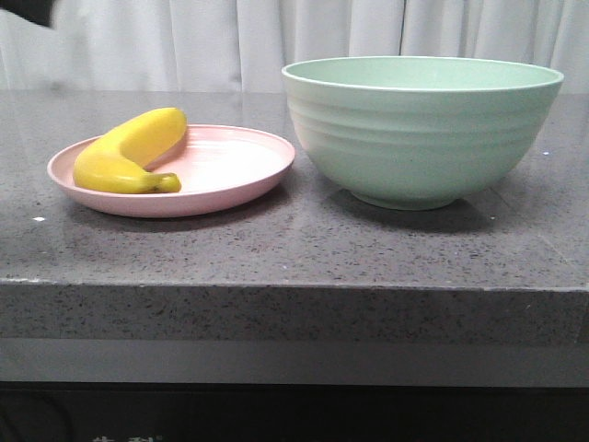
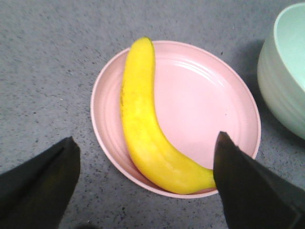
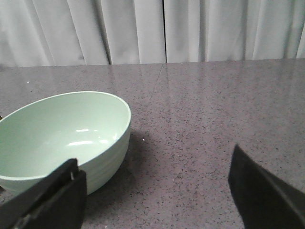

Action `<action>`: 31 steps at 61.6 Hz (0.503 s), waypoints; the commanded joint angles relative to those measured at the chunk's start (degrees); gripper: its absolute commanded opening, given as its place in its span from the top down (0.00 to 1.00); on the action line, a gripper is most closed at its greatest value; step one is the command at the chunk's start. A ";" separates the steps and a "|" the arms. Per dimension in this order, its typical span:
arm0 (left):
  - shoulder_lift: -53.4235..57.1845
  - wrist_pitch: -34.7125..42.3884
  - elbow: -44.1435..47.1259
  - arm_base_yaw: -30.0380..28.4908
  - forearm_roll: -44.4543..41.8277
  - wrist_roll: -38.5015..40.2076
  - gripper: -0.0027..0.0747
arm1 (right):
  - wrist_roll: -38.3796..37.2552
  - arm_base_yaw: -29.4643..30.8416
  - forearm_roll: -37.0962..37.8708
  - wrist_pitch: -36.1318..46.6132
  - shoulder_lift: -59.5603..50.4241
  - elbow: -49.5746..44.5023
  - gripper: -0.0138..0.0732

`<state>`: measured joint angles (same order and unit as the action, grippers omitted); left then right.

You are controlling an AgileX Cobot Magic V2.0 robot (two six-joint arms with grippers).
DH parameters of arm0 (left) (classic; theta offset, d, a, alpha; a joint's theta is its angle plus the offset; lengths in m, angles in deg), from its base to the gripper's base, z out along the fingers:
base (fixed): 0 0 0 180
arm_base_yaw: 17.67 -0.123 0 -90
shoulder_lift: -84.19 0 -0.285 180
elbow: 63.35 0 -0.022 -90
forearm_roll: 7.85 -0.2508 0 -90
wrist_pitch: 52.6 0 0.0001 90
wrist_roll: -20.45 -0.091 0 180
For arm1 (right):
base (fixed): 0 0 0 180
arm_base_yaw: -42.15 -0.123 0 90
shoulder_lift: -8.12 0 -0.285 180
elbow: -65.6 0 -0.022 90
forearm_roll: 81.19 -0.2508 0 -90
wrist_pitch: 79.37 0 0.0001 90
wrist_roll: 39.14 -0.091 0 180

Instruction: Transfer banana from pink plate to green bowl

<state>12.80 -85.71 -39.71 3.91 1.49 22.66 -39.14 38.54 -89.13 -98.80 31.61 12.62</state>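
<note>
The yellow banana [image 1: 129,154] lies on the pink plate [image 1: 230,166] at the left of the grey stone counter. The mint-green bowl [image 1: 421,129] stands upright to the plate's right, apart from it, and looks empty. In the left wrist view my left gripper [image 2: 145,164] hangs open above the plate [image 2: 200,100], its black fingers on either side of the banana's [image 2: 143,124] thick end, holding nothing. My right gripper [image 3: 155,188] is open and empty over bare counter beside the bowl [image 3: 62,138]. Only the edge of my left gripper shows in the front view.
White curtains hang behind the counter [image 1: 294,249]. The counter's front edge runs across the front view below the plate and bowl. A dark shape [image 1: 26,9] sits at the top left corner.
</note>
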 commanded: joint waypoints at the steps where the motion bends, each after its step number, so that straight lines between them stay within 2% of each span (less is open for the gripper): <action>1: -5.51 -1.21 -6.50 0.64 0.35 -0.11 0.25 | 0.00 0.37 0.03 4.87 0.96 2.00 0.13; 13: -16.33 -5.87 -14.45 0.64 0.35 -0.11 0.25 | 0.00 0.37 0.03 4.87 0.96 2.00 0.13; 31: -22.52 -5.78 -15.80 1.23 0.55 -0.34 0.25 | 0.00 0.37 0.03 4.87 0.96 2.00 0.13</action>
<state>-10.72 -93.70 -53.49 4.60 1.39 22.66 -39.14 38.54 -89.13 -98.80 31.61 12.62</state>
